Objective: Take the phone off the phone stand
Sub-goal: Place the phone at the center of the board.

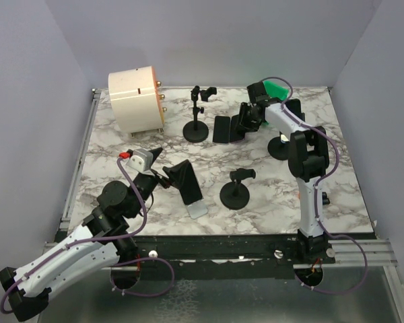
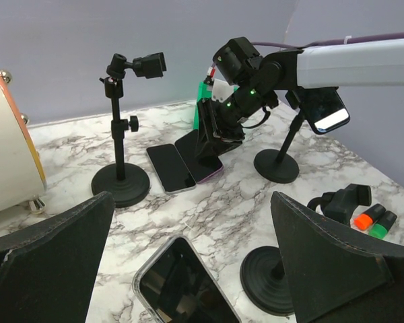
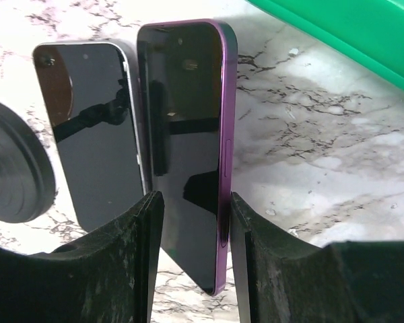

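While the left end effector [image 2: 193,195] stands wide apart, the right end effector [image 3: 194,196], jaws parted, straddles the purple phone [image 3: 188,101] flat on the counter [image 3: 323,148] beside a dark phone [image 3: 94,134].

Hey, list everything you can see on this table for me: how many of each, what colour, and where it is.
Phone stands: three, black; back centre, front centre, right. Only the right one holds a phone.
Phones: four, dark screens; a black one and a purple one flat side by side at back centre, one clamped on the right stand, one flat at the front by the left pincer.
Drum-like device: one, cream with an orange rim, back left.
Green object: one, back right, partly hidden.
Capped items: two, orange and green tips, front right.
Table: one, white-grey marble.
Left pincer: one, black, wide open, front left.
Right pincer: one, black, open, straddling the purple phone.
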Motion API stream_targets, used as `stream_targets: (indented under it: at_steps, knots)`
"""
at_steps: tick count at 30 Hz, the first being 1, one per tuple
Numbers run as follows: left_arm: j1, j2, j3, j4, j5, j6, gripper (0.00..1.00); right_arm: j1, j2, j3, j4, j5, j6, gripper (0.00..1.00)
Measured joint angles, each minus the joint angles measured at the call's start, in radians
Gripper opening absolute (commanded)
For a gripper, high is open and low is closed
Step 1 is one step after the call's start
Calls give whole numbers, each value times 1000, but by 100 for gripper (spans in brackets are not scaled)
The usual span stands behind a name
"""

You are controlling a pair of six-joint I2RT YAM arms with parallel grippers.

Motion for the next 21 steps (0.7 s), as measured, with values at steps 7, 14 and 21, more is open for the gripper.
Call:
stream_targets:
  at_steps: [7,14,21]
  knots:
    - [0,8,0,0,3,0,99,0,0,-25,-5,26,-12,48]
    - [0,11,0,0,4,0,99,0,0,-27,-8,42,-23,48]
    - [0,12,0,-1,5,0,99,-1,-4,-37,-11,51,-31,48]
